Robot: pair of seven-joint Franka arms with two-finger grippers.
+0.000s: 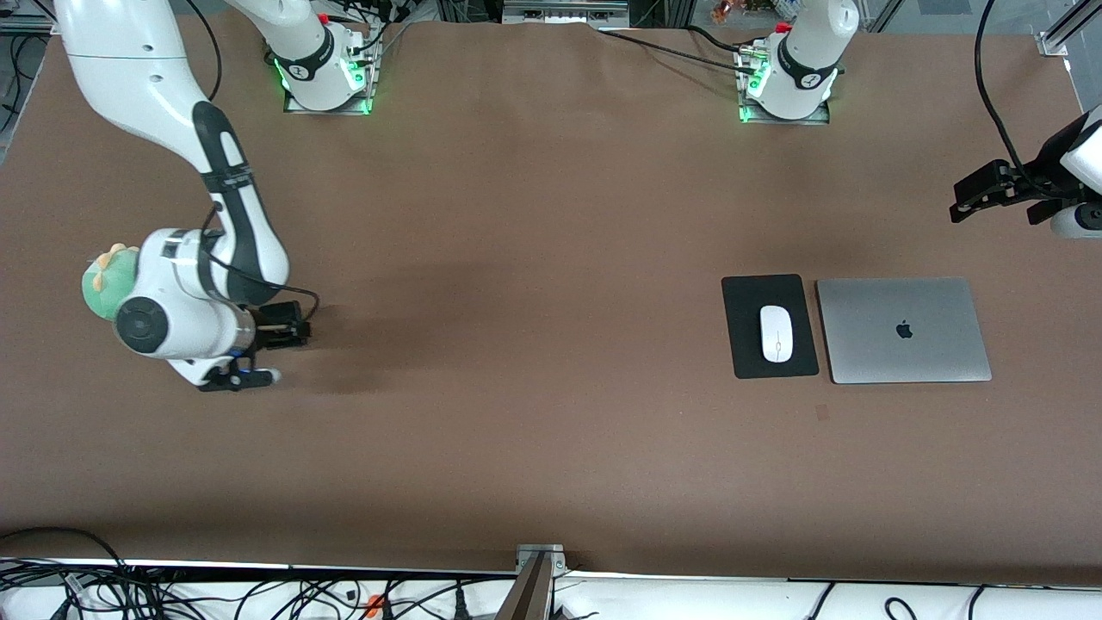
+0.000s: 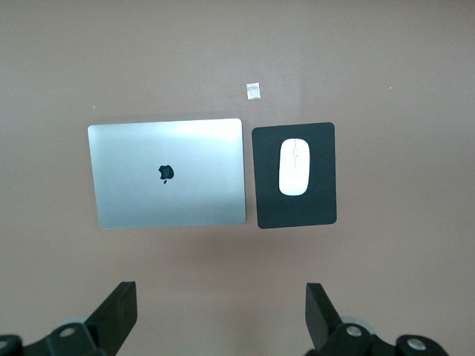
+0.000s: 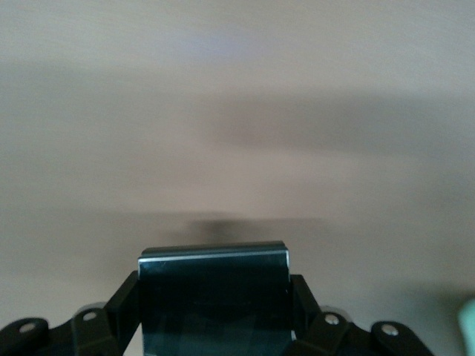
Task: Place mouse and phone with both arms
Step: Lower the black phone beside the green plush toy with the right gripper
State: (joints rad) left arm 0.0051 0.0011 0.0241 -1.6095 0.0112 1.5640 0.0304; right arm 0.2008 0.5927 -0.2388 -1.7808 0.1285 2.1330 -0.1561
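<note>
- Phone: black slab with a bright top edge, pinched between the fingers of the right gripper, which is low over the bare brown table toward the right arm's end. In the front view the phone is hidden among the gripper parts.
- Handling judgement, phone: rigid, smooth and probably slippery. The hold across its two opposite edges looks sound; it should be set down flat and gently, as glass faces may crack.
- Mouse: lies on the black mouse pad, long axis along the pad, just beside the closed silver laptop. This part of the task looks done.
- Handling judgement, mouse: light, glossy and rounded. If it needs regripping, take it across the narrow sides near the middle; the curved shell may squirt out of a hard pinch.
- Left gripper: fingers spread wide and holding nothing, up over the table edge at the left arm's end, looking down on the laptop and pad. This arm waits.
- Green plush toy: sits by the right arm's wrist, partly hidden by it.
- Small white scrap: lies on the table near the pad.
</note>
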